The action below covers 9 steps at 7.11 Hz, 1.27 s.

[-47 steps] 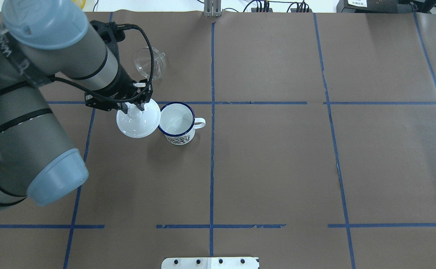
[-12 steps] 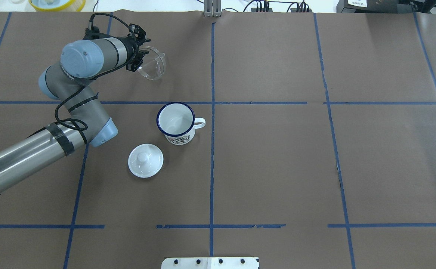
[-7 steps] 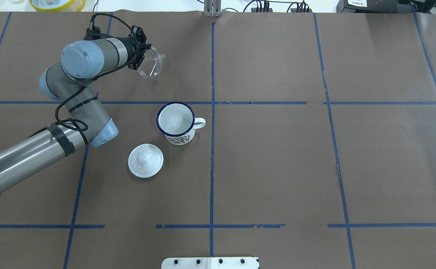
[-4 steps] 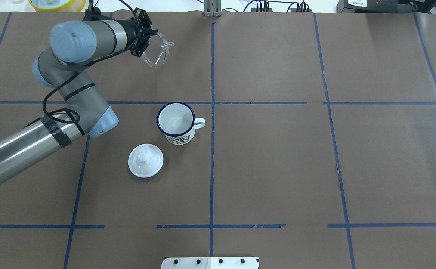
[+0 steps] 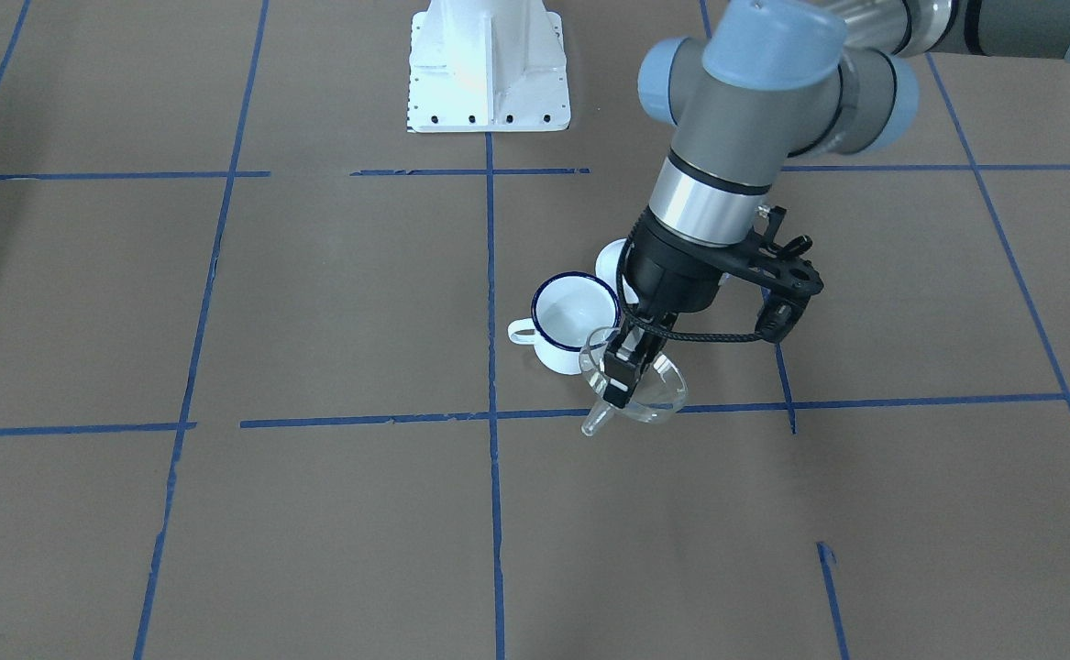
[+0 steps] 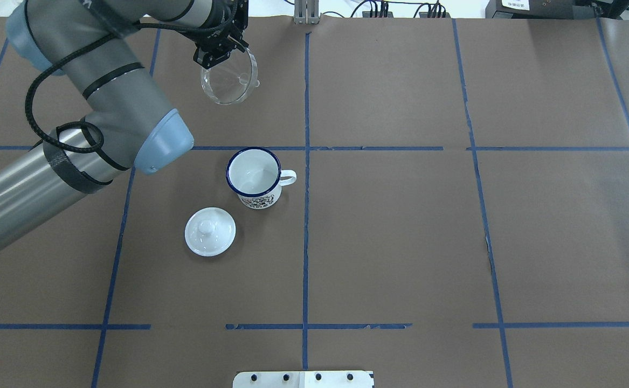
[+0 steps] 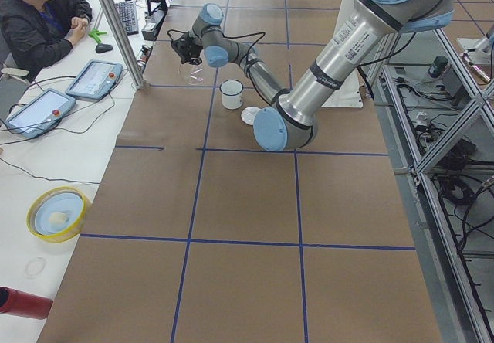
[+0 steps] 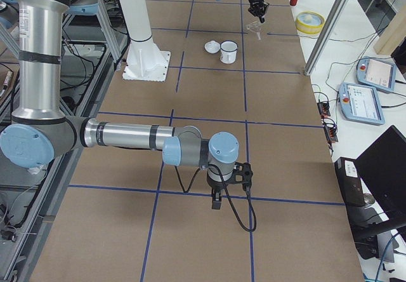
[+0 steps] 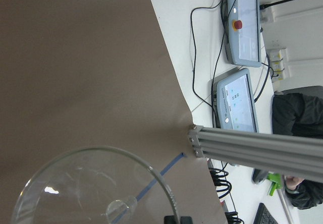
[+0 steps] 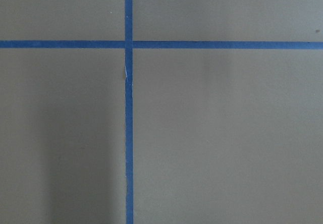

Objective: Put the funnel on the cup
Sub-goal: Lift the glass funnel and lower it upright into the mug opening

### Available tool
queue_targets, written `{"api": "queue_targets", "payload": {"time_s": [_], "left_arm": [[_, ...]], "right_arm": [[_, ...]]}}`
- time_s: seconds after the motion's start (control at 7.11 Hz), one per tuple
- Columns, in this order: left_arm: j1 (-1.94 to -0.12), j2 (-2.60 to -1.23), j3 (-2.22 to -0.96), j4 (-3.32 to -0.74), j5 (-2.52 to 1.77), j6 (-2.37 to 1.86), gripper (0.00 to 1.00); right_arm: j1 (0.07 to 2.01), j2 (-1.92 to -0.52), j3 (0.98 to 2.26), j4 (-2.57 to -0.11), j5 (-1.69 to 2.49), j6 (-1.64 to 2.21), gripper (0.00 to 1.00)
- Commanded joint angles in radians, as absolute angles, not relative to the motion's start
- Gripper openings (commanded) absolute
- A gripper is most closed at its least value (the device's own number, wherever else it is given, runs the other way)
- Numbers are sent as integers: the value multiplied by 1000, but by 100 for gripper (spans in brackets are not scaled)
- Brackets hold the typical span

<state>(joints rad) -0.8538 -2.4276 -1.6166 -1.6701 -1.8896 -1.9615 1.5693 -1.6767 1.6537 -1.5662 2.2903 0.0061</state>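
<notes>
My left gripper [image 6: 221, 51] is shut on the rim of the clear funnel [image 6: 229, 83] and holds it in the air over the far left part of the table, tilted, spout toward the right. In the front view the funnel [image 5: 637, 392] hangs just in front of the cup [image 5: 573, 319], spout [image 5: 595, 423] down and sideways. The white cup with a blue rim [image 6: 254, 173] stands upright and empty, nearer the robot than the funnel. The left wrist view shows the funnel's rim [image 9: 96, 186]. My right gripper [image 8: 216, 201] hovers low far from them; it is open.
The round white knobbed lid [image 6: 210, 231] lies on the table beside the cup, toward the robot. The white robot base [image 5: 487, 69] stands at the table's near edge. An aluminium post [image 7: 116, 26], tablets and an operator [image 7: 38, 18] are past the far edge.
The lid was set down by the cup. My left gripper closed on the funnel's rim, lifted it off the table and turned it, moving it slightly right.
</notes>
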Motion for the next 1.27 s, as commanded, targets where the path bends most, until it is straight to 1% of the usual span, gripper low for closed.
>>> {"api": "queue_targets", "payload": {"time_s": [0.0,0.14,0.42,0.7,1.13], "left_arm": [[-819,-2554,-1631,-1273,-1934,-1837,0],[-764,-2577,-1615,-1165,-1933,-1774,0],[-697,-2623,-1449,-1153,-1930,-1735,0],[-667,-2617,-1442,-1157,-1928,-1730,0],[-664,-2617,-1338,-1278,-1925,-1727,0]], "right_arm": [[1569,-1677,1654,-1566,2290,6,100],[1569,-1677,1654,-1566,2290,6,100],[1569,-1677,1654,-1566,2290,6,100],[1569,-1677,1654,-1566,2290,6,100],[1569,-1677,1654,-1566,2290,6,100]]}}
